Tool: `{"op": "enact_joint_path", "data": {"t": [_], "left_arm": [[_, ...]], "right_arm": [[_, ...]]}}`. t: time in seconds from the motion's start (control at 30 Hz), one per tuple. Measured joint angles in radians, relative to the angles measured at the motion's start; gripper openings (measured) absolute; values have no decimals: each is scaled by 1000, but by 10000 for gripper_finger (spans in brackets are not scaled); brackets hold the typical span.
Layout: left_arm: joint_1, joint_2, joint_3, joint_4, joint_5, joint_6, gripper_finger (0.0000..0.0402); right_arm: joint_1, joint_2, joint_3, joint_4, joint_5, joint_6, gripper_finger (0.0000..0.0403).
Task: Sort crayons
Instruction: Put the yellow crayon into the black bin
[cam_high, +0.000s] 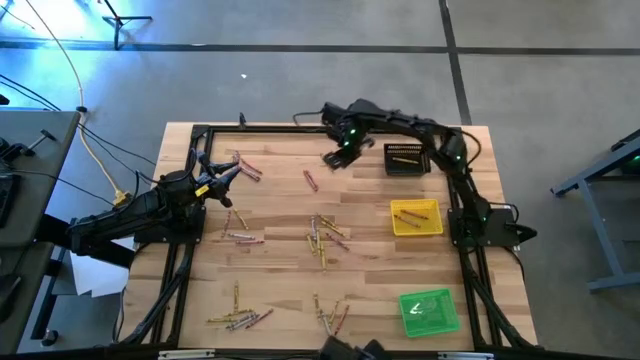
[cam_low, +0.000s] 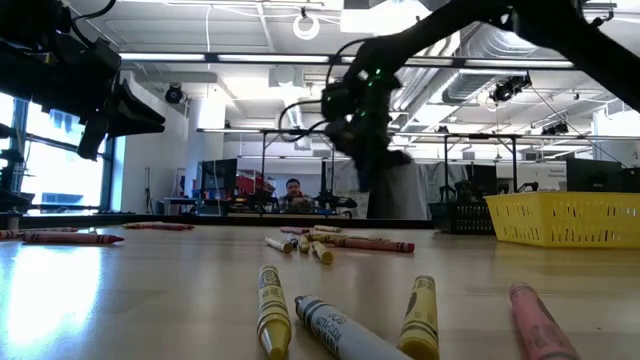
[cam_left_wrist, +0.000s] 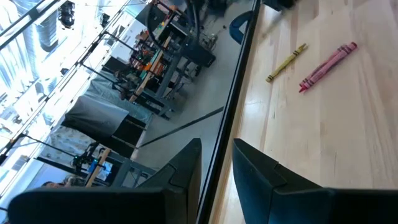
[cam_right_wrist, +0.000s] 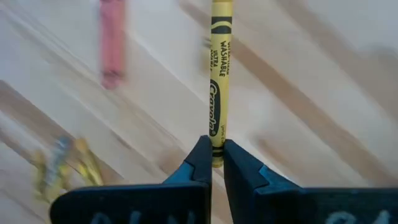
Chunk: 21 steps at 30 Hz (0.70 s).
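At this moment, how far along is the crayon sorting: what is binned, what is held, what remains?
Done: a few crayons lie in the black tray and yellow tray. In hand: the right gripper is shut on a yellow crayon above the table. The left gripper waits open at the table's edge. Left: many loose crayons scattered on the table.

You saw pale striped wood on the table (cam_high: 280, 270), with yellow, pink-red and grey crayons (cam_high: 322, 240) at centre frame. At right, the trays ran black (cam_high: 407, 159), yellow (cam_high: 416, 217) and green (cam_high: 430, 310). The dark right gripper (cam_right_wrist: 216, 155) pinched a yellow crayon (cam_right_wrist: 219, 81) with black lettering.
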Motion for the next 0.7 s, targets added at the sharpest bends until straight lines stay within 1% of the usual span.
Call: {"op": "enact_joint_path", "data": {"t": [0.07,0.17,0.27,0.33,0.47,0.6,0.7], "left_arm": [[0,0,0,0,0,0,77],[0,0,0,0,0,0,77],[0,0,0,0,0,0,77],[0,0,0,0,0,0,77],[0,0,0,0,0,0,77],[0,0,0,0,0,0,77],[0,0,0,0,0,0,77]], "right_arm": [[-21,-36,0,-63,49,-40,8],[-64,-85,0,-144,87,-77,8],[-117,-145,-23,-173,125,-93,8],[-154,-189,-71,-177,150,-88,8],[-230,-293,-233,-142,162,-58,8],[-285,-389,-453,-15,162,2,8],[-301,-449,-586,91,152,32,8]]}}
